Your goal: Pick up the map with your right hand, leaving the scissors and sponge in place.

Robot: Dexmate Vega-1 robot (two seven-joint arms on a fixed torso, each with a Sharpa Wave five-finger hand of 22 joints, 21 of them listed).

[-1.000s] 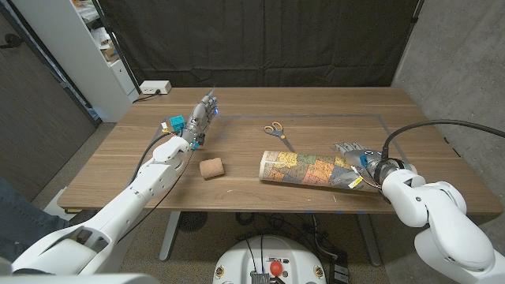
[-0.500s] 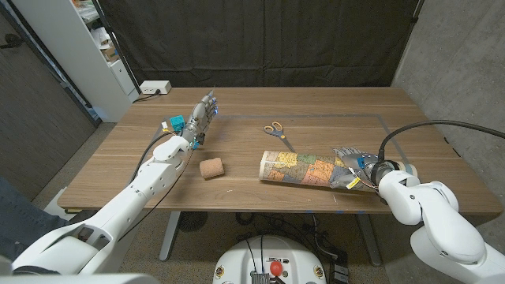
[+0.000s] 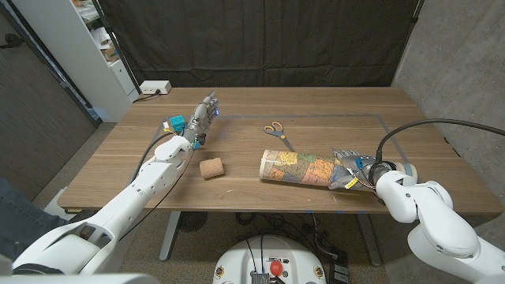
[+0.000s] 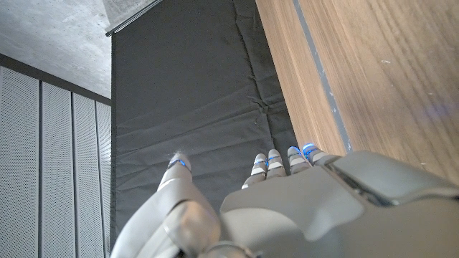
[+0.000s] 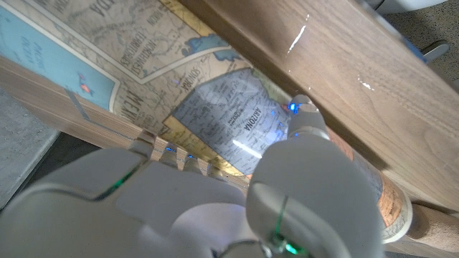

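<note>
The map (image 3: 304, 167), a rolled tube printed with coloured regions, lies across the table's front right. My right hand (image 3: 353, 170) is open over its right part. In the right wrist view the thumb (image 5: 301, 122) is at one side of the map (image 5: 143, 64) and the fingers are at the other. The map still lies on the table. Orange-handled scissors (image 3: 274, 130) lie behind the map's left end. A brown sponge (image 3: 211, 167) sits to the left of the map. My left hand (image 3: 201, 120) is held level at the back left, fingers apart and holding nothing.
A white power strip (image 3: 155, 87) lies at the table's back left corner, with a white shelf unit (image 3: 87, 47) beyond it. A black curtain hangs behind the table (image 3: 331, 106). A thin blue tape line marks the tabletop.
My right hand has moved down over the map's right part and its fingers are still open. The left hand, scissors and sponge have not moved.
</note>
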